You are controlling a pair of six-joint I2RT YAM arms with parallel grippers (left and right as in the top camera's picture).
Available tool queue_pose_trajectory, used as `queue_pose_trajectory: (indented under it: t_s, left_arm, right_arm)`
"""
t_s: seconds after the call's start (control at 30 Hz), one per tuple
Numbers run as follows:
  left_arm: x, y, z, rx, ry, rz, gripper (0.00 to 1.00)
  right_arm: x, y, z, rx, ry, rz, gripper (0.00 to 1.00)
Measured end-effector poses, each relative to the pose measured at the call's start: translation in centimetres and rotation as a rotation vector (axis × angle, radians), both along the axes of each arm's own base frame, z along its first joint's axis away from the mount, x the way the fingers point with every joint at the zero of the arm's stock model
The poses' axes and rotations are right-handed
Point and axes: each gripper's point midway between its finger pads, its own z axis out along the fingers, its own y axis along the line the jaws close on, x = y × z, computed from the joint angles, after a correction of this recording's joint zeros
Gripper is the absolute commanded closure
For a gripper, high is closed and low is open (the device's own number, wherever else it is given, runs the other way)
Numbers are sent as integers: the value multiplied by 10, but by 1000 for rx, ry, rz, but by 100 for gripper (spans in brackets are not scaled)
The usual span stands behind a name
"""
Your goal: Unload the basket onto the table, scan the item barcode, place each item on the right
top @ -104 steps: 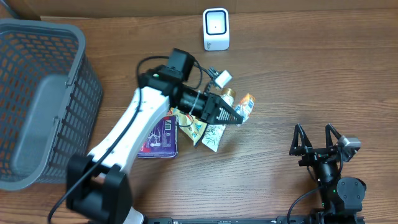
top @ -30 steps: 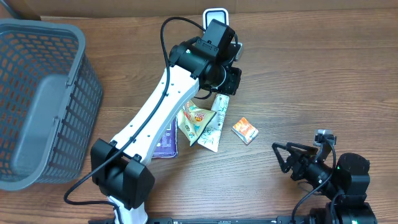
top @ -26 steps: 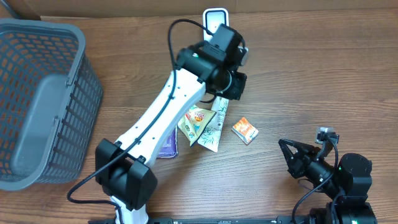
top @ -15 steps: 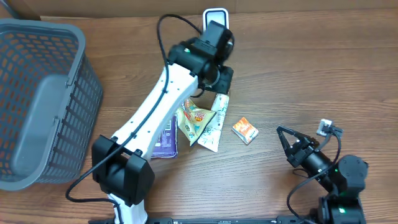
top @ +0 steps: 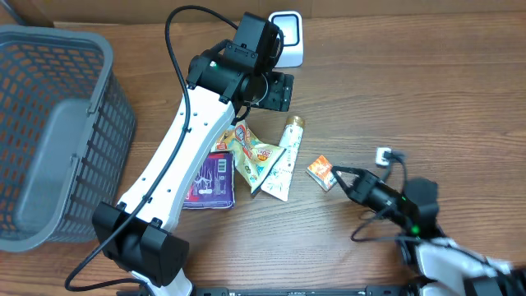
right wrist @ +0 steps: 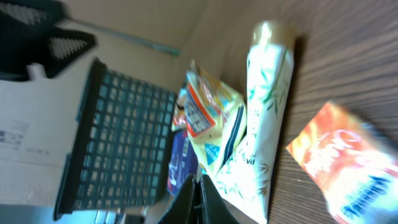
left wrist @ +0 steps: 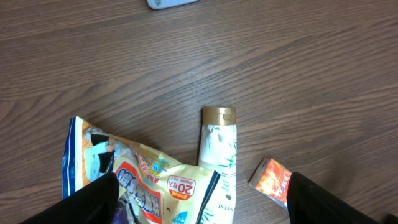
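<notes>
The left hand (top: 276, 90) hangs over the wooden tabletop (top: 411, 99) with its fingers (left wrist: 93, 199) spread wide and nothing between them, just in front of the white barcode scanner (top: 285, 39) at the far edge. Below it the white tube (top: 288, 156) with a gold cap lies flat, its middle partly under a yellow snack bag (top: 253, 156) that overlaps a purple packet (top: 209, 177). The right hand (top: 337, 174), fingers pressed together and empty, points at the small orange packet (top: 321, 171) lying just beside its tip, while a grey basket (top: 49, 123) stands at the tabletop's left.
</notes>
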Motion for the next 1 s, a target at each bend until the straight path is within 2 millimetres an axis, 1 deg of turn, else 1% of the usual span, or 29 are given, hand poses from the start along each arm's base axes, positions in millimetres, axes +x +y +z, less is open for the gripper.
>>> queue_pose_trajectory:
  t_s: [0.07, 0.13, 0.2, 0.3, 0.4, 0.47, 0.57, 0.63, 0.8, 1.0]
  left_arm:
    - [-1, 0, 0, 2, 3, 0, 21]
    - [-4, 2, -3, 10, 20, 0, 21]
    - [-8, 4, -5, 18, 37, 0, 21]
    - [-11, 5, -6, 25, 50, 0, 21]
    - [-13, 6, -7, 31, 57, -2, 20]
    - [-13, 8, -8, 39, 59, 1, 20]
    - [-14, 11, -9, 52, 61, 6, 20]
    - [-13, 12, -9, 58, 58, 9, 20]
    - [-12, 13, -9, 66, 55, 14, 19]
    - [-12, 14, -9, 69, 53, 15, 15]
  right_arm:
    - [10, 12, -11, -10, 44, 26, 96]
    - [20, 16, -21, -19, 77, 33, 96]
    - [27, 17, -31, -34, 86, 26, 96]
    - [33, 13, -42, -61, 88, -3, 96]
    - [37, 9, -46, -88, 81, -35, 96]
    - [37, 6, -52, -104, 99, -48, 96]
    - [34, 0, -69, -147, 169, -74, 96]
    - [32, -3, -78, -166, 203, -89, 96]
    - [32, -6, -82, -177, 223, -108, 96]
    - [24, -9, -96, -161, 340, -131, 96]
